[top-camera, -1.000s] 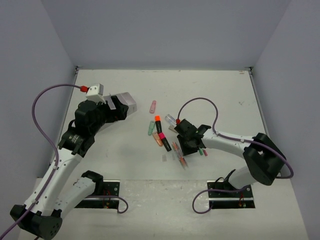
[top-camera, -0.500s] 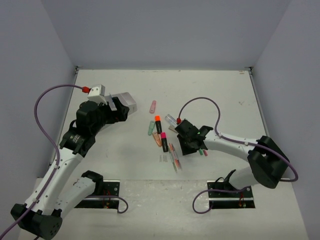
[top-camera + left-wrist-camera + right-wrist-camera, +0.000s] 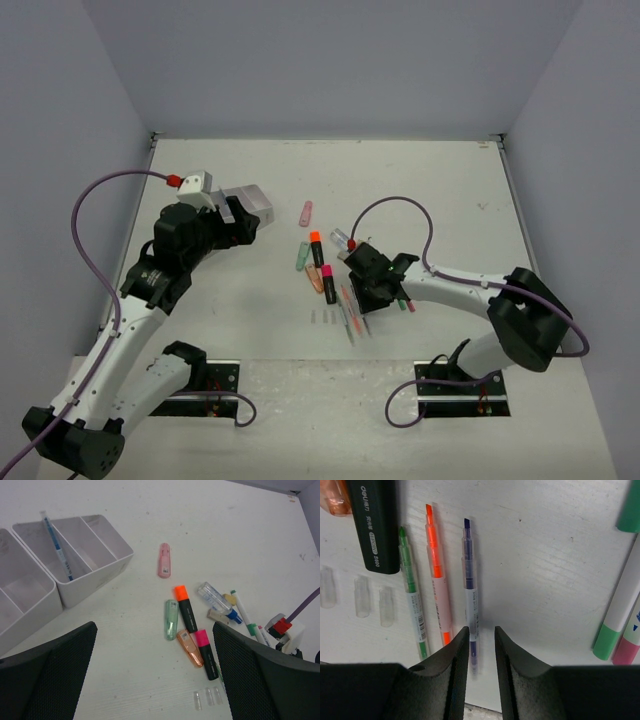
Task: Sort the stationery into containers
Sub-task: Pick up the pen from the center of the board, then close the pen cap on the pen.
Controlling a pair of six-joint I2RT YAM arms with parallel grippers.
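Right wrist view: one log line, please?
right gripper open astride thin purple pen | left gripper open, empty | white plastic tray holds blue pen

Bright, even light from above casts soft, faint shadows on the white table; all views are sharp.

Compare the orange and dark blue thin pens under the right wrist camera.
The orange pen has an orange tip, the blue pen a dark blue one. The blue pen's end lies between the open fingers of the right gripper; the orange pen lies outside them. Both lie flat, parallel, tips pointing the same way.
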